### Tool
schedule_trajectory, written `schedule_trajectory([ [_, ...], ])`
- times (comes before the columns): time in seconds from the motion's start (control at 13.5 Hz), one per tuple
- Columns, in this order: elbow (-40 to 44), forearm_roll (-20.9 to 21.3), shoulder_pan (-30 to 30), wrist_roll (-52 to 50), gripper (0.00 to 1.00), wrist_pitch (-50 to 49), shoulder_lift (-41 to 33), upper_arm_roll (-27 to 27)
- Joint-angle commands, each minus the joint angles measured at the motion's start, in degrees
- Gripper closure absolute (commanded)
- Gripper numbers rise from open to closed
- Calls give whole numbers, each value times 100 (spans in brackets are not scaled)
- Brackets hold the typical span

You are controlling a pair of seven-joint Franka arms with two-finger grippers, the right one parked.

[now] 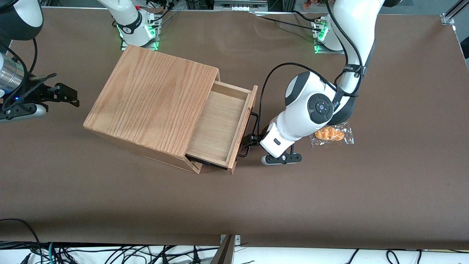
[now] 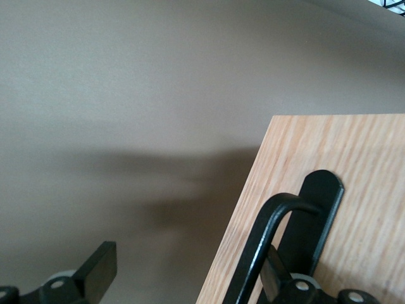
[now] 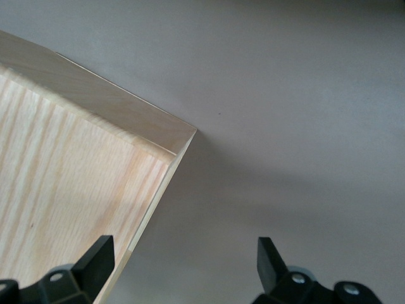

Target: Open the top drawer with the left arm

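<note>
The top drawer (image 1: 220, 124) stands pulled partway out of the oak-grain box (image 1: 154, 106), and its pale-wood tray is empty. A thin black bar handle (image 1: 253, 126) runs across the drawer front (image 2: 354, 164). The left arm (image 1: 311, 110) reaches down to the handle, with its gripper (image 1: 247, 143) at the end of the bar nearer the front camera. In the left wrist view the gripper (image 2: 186, 278) is open. One fingertip (image 2: 278, 278) sits hooked between the bar handle (image 2: 266, 234) and the drawer front, while the other fingertip (image 2: 95, 266) hangs over bare table.
A wrapped bread roll (image 1: 331, 134) lies on the brown table (image 1: 329, 205) close beside the left arm's wrist, toward the working arm's end. The box stands at an angle near the table's middle. A black cable (image 1: 271, 77) loops above the drawer front.
</note>
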Motion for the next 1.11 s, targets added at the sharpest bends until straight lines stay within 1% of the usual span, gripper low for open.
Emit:
schedule_trajectory([
  [0.0,114,-170,124,-81,0,-382,-208,-27],
  [0.07,114,-328,124,-81,0,-435,-278,-1],
  [0.22,114,-356,342,-72,0,-662,-366,-18],
  [0.44,97,-251,808,15,0,-1040,-681,8],
  [0.59,96,-129,1194,120,0,-1601,-945,8],
  [0.66,105,-84,1396,321,0,-1839,-1060,-44],
  [0.74,97,-75,1459,689,0,-2059,-1104,-1],
  [0.81,97,29,1538,1023,0,-2192,-1148,51],
  [1.03,97,722,1960,1815,0,-2517,-1157,78],
])
